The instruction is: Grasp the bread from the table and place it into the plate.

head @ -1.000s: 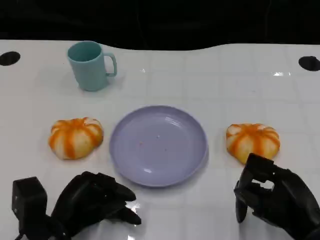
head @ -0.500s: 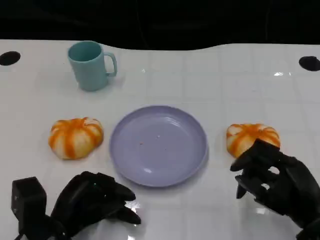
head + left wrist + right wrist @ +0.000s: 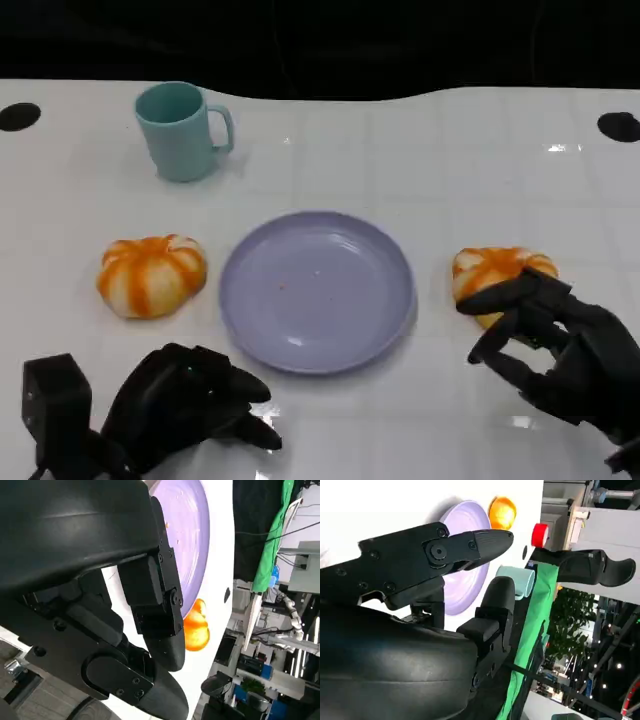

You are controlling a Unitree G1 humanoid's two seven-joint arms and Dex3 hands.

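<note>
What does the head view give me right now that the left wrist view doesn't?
Head view alone: the teal mug, the bun left of the plate, and the right hand with fingers spread, reaching over the near edge of the bun right of the plate, not closed on it. Left wrist view alone: room clutter past the table edge, including a green cloth. Both: the purple plate, bare of bread, that right-side bun, and the left hand, which holds nothing.

Bright, even light; small glare spots on the glossy table [image 3: 480,160]; sharp focus.
</note>
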